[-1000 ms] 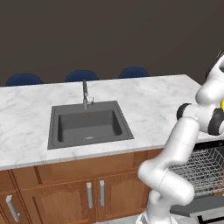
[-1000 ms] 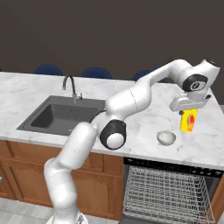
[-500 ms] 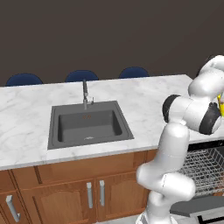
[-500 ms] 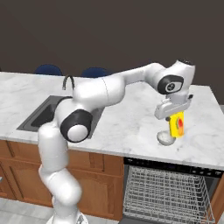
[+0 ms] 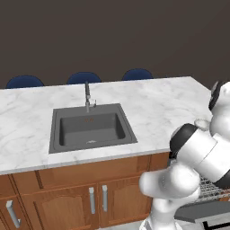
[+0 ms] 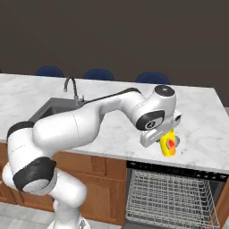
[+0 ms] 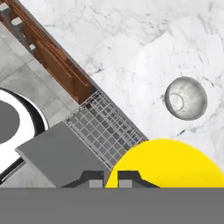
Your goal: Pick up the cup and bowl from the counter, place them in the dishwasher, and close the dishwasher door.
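Gripper [image 6: 164, 144] of the white arm hangs over the front edge of the large white marble counter with grey veins [image 6: 201, 112], its fingers pinching the small bright yellow cup with a reddish mark on its side [image 6: 168, 143]. In the right base view the cup tilts down out of the hand toward five o'clock, just above the counter's front lip and the black control strip of the under-counter dishwasher [image 6: 174, 172]. In the hand view the yellow cup [image 7: 168, 164] bulges up from the bottom edge, with the two dark finger tips [image 7: 129, 178] showing at its lower left, pressed close against its rim. The small shallow round white-grey bowl [image 7: 185, 98] sits on the marble at about one o'clock from the cup, apart from it, with bare marble all round it. In the right base view a sliver of the bowl [image 6: 176, 140] peeks out at about two o'clock from the cup, just behind it. Below the counter edge the grey wire rack [image 6: 170, 197] is pulled out and open from above, and the flat grey-silver dishwasher door [image 7: 59, 157] lies folded down, at nine o'clock from the cup in the hand view. To the left, well apart from the cup, lie the dark grey inset sink [image 5: 91, 128] and its faucet [image 5: 88, 97]. Brown wooden cabinets [image 5: 67, 202] stand under the counter beside the dishwasher.
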{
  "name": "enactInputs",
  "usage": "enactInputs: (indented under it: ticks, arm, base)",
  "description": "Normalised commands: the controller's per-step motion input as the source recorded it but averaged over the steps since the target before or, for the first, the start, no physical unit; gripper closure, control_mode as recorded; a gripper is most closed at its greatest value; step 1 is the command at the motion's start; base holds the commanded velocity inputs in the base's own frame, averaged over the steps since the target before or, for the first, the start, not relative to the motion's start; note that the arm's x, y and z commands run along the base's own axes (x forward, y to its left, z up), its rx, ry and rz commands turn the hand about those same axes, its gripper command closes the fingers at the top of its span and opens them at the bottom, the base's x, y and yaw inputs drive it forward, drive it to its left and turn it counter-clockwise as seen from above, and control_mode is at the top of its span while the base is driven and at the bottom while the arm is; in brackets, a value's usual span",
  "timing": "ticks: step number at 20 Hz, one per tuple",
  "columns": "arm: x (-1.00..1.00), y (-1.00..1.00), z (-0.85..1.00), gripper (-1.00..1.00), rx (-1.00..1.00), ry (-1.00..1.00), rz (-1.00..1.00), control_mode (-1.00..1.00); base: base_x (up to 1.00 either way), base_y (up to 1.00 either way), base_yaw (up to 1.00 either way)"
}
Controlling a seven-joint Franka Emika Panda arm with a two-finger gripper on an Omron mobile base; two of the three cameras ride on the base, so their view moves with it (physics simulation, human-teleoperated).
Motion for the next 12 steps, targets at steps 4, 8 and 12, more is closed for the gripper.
enactInputs:
  ticks: [4,8,12]
  arm:
    - [-0.62,0.0,0.02,1.0,0.02,-0.16,0.0,-1.0]
    - [-0.36,0.04,0.05,1.0,0.0,-0.12,0.0,-1.0]
    - [-0.29,0.08,0.0,1.0,0.03,-0.07,-0.01,-1.0]
  base:
    - [0.0,0.0,0.0]
    - [0.0,0.0,0.0]
    - [0.0,0.0,0.0]
